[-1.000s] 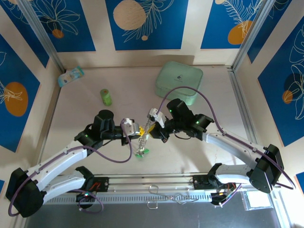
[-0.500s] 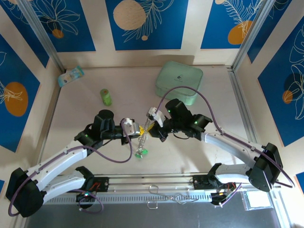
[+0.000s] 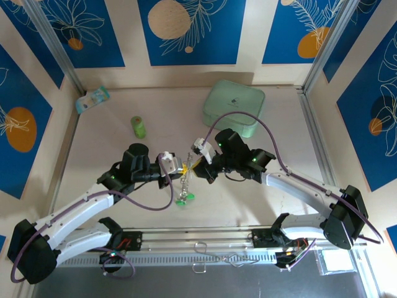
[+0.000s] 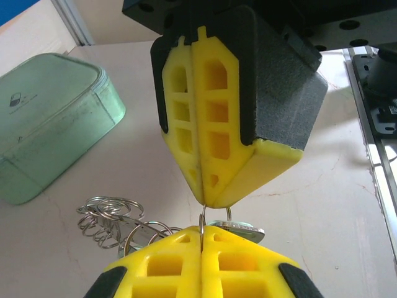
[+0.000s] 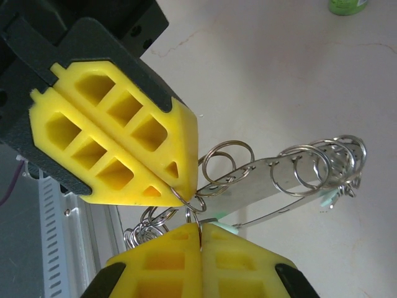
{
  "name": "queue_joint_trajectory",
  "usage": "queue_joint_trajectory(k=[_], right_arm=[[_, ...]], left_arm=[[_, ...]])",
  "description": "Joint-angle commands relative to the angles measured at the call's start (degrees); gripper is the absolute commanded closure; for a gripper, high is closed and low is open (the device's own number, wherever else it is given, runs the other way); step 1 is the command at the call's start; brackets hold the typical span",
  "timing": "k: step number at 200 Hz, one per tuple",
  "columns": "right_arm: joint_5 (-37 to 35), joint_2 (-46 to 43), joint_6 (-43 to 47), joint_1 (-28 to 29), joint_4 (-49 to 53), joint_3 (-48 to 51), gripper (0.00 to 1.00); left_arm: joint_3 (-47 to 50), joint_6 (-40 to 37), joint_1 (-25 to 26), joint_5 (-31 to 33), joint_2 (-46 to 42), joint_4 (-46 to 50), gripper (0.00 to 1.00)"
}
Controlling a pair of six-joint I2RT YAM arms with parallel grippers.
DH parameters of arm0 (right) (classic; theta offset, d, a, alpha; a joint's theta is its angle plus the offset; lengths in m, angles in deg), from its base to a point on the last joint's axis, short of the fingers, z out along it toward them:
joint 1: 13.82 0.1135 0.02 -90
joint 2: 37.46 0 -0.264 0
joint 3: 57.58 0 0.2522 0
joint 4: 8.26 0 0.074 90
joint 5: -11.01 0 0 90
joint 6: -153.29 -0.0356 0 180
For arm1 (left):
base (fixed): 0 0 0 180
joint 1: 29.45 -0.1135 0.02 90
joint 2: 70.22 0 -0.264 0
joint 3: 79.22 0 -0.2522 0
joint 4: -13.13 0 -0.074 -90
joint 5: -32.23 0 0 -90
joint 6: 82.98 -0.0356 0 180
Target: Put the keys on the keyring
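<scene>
Yellow fingertips of the left gripper [image 3: 178,169] and right gripper [image 3: 196,165] meet tip to tip at mid-table. Both are clamped shut on thin wire of the silvery keyring [image 3: 185,183], which hangs between them, the green-headed keys [image 3: 184,200] dangling at its near end. Over the last second the right gripper has barely moved, while the bunch hangs much as before, so threading looks unfinished
</scene>
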State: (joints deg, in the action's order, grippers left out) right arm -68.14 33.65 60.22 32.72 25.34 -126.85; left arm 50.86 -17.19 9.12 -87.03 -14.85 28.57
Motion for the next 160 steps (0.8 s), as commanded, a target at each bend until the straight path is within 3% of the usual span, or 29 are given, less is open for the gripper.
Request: queue_joint_trajectory(k=[1, 160], right_arm=[[-2.4, 0.7, -1.5, -0.1, -0.6, -0.2, 1.0], [-5.3, 3.4, -3.9, 0.1, -0.2, -1.8, 1.0]], left_arm=[[-2.4, 3.3, 0.9, 0.0, -0.2, -2.8, 1.0], [-3.7, 15.2, 0.9, -0.3, 1.9, -4.2, 1.0]])
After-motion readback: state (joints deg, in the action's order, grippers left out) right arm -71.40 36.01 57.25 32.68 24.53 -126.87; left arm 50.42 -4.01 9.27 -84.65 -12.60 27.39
